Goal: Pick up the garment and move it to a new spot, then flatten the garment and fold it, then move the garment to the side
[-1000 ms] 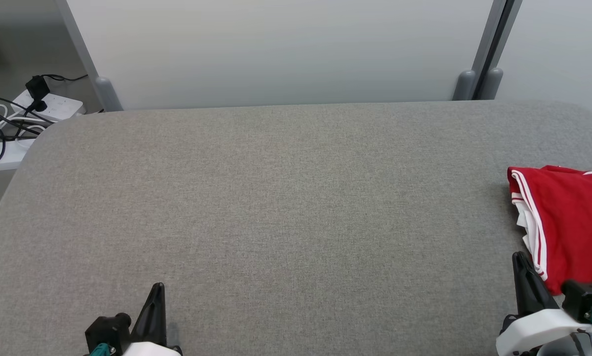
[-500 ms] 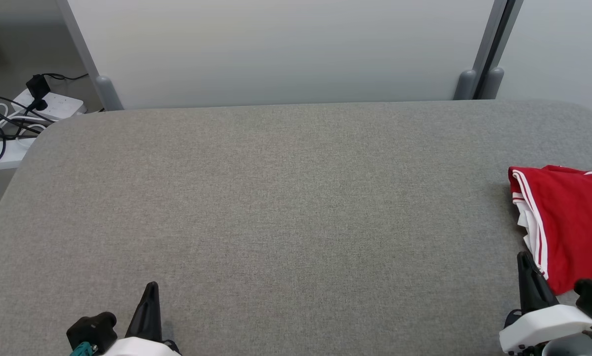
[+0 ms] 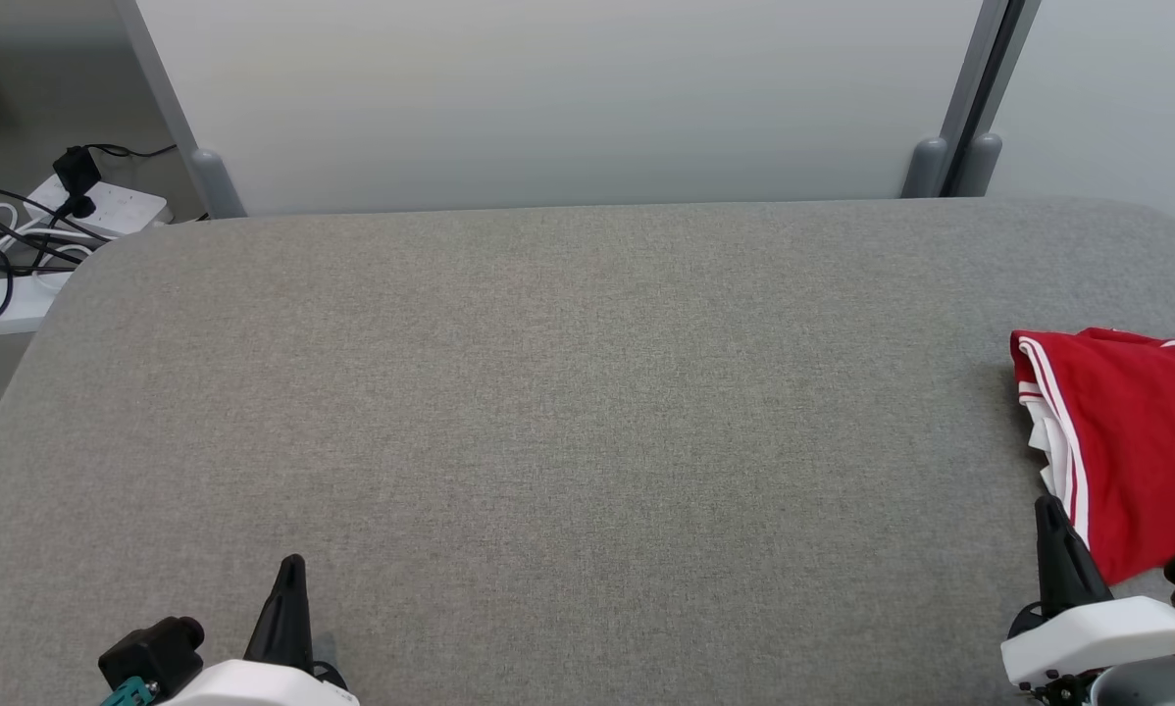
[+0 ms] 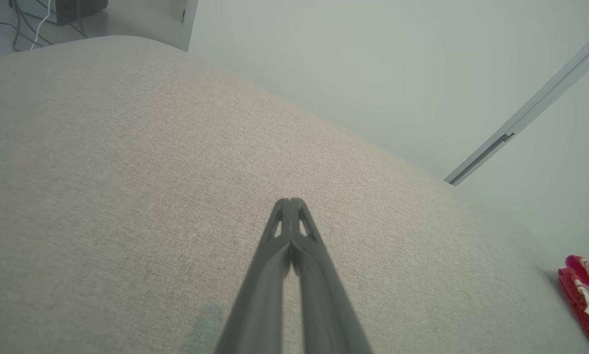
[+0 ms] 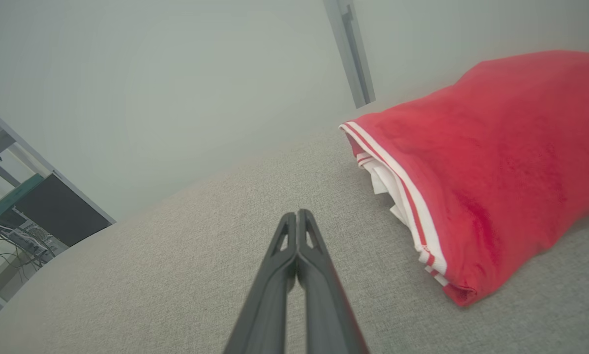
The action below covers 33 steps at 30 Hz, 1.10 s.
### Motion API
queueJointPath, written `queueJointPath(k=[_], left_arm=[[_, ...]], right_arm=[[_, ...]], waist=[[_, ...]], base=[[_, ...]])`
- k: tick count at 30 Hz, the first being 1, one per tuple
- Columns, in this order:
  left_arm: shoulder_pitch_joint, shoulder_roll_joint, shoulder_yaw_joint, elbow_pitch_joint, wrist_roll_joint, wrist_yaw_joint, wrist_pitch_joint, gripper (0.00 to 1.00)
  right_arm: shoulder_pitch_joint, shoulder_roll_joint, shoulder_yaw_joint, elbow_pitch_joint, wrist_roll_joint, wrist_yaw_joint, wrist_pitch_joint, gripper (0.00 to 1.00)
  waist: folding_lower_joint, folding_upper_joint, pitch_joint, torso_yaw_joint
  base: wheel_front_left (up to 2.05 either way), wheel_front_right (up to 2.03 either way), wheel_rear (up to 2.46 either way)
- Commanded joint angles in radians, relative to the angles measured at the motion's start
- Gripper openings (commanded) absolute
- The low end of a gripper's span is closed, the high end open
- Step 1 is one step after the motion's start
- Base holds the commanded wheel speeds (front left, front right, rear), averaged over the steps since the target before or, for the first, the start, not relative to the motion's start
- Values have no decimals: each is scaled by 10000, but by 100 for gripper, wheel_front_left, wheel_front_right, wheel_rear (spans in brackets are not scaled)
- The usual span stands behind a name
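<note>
The garment (image 3: pixel 1132 441) is a red piece with white stripes, folded into a thick bundle at the right edge of the grey table (image 3: pixel 568 392). It also lies to the right in the right wrist view (image 5: pixel 491 162) and as a small red patch at the far right of the left wrist view (image 4: pixel 582 290). My right gripper (image 3: pixel 1048 510) is shut and empty, just left of the garment's near corner, apart from it (image 5: pixel 298 214). My left gripper (image 3: pixel 291 566) is shut and empty over bare table at the lower left (image 4: pixel 290 201).
Power strips and black cables (image 3: pixel 28 235) lie on the floor beyond the table's far left corner. A pale partition wall (image 3: pixel 548 98) with grey posts stands along the far edge. The table's corners are rounded.
Both grippers have turned a little but stayed almost in place. The garment has not moved.
</note>
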Motion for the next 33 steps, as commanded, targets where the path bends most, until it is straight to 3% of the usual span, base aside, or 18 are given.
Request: queueJointPath(k=[1, 33], left_arm=[[-443, 154, 158, -318, -269, -93, 55, 0], [-658, 187, 483, -619, -3833, -425, 967, 0]], right_arm=[[-291, -118, -53, -349, 320, 11, 117, 0], [-229, -4, -201, -768, 3999, 18, 1029, 0]], waist=[[-1, 0, 0, 2], [-1, 0, 22, 38]], base=[[0, 0, 0], [0, 0, 0]])
